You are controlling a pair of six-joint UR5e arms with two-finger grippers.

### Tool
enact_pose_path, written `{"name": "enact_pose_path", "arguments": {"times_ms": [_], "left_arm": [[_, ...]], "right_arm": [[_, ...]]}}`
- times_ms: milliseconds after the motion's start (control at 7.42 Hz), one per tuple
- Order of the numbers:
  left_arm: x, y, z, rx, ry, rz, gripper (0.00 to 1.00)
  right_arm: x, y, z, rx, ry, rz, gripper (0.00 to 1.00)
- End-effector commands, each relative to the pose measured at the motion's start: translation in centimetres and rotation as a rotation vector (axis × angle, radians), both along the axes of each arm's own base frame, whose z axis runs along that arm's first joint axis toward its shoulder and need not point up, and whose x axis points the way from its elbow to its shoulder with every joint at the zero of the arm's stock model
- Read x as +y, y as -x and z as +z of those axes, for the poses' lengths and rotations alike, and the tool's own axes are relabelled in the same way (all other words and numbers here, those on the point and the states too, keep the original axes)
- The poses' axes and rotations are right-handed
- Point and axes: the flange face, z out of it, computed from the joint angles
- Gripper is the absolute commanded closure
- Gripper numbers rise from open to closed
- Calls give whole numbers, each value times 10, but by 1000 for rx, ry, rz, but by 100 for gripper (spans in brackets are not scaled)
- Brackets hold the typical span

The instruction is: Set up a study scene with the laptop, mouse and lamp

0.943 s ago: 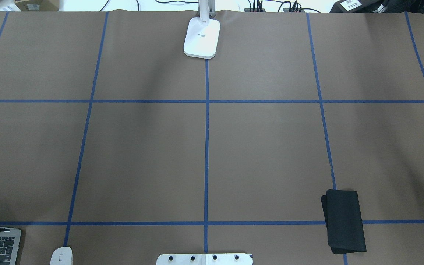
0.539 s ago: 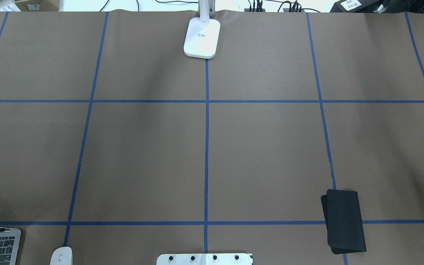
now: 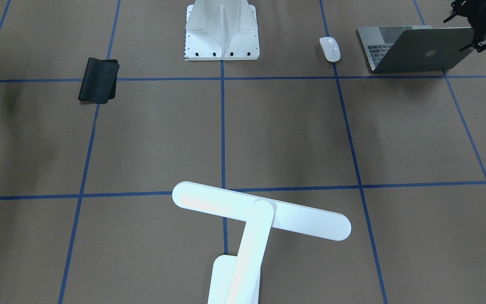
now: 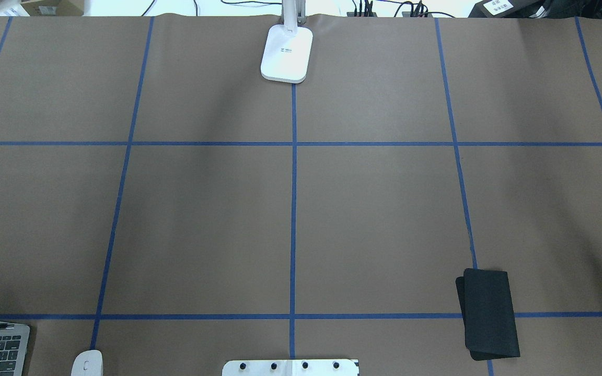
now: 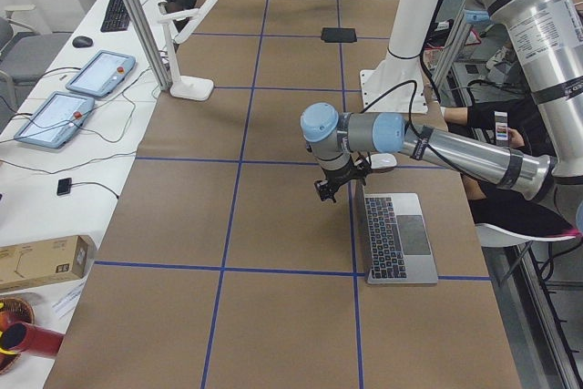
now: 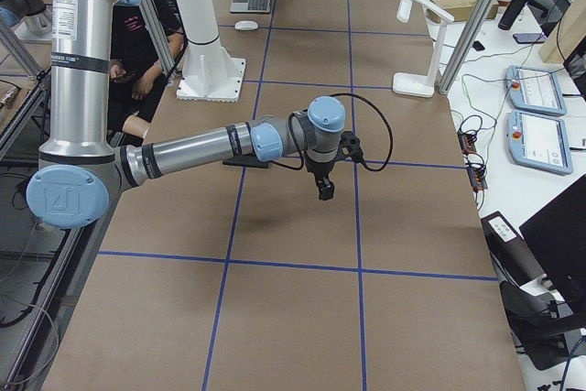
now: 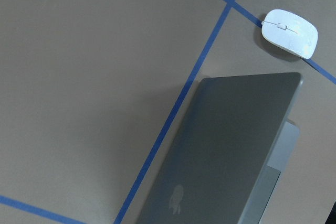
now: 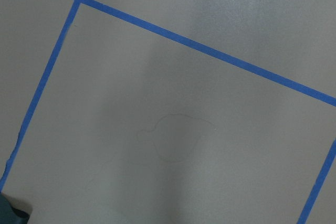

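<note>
Across the brown table (image 4: pixel 384 209), a big white lamp (image 3: pixel 260 215) at the middle of the far edge. Near the robot's left corner, the grey laptop (image 3: pixel 428 55), lid up, white mouse (image 3: pixel 330 48) just beside it toward the middle. Left hand (image 5: pixel 325 193) hanging right behind the lid, much nearer than the right hand (image 6: pixel 325 190), well apart on the other side. Both hands open.

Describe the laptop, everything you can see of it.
The laptop is thin, grey-silver and metal-looking, with black keys, a large trackpad and an apple logo on its lid. It stands open with the lid raised, its base flat on the brown table at the robot's left side, close to blue tape lines. The white mouse lies beside it, apart.
</note>
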Motion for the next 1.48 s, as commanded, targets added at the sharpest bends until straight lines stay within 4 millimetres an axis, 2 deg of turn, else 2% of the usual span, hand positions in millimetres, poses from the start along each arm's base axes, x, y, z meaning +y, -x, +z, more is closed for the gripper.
{"name": "enact_pose_path", "arguments": {"times_ms": [0, 404, 673, 943, 1347], "left_arm": [[1, -17, -3, 13, -35, 50, 4], [7, -37, -2, 27, -71, 140, 7], [9, -41, -1, 39, -93, 177, 9], [9, -41, 2, 80, -190, 252, 13], [12, -39, 7, 78, -187, 259, 19]], "right_arm": [[0, -1, 1, 1, 3, 2, 0], [-1, 0, 1, 2, 0, 0, 0], [-2, 0, 5, 7, 6, 1, 0], [-3, 1, 4, 7, 5, 1, 0], [-4, 1, 8, 9, 12, 1, 0]]}}
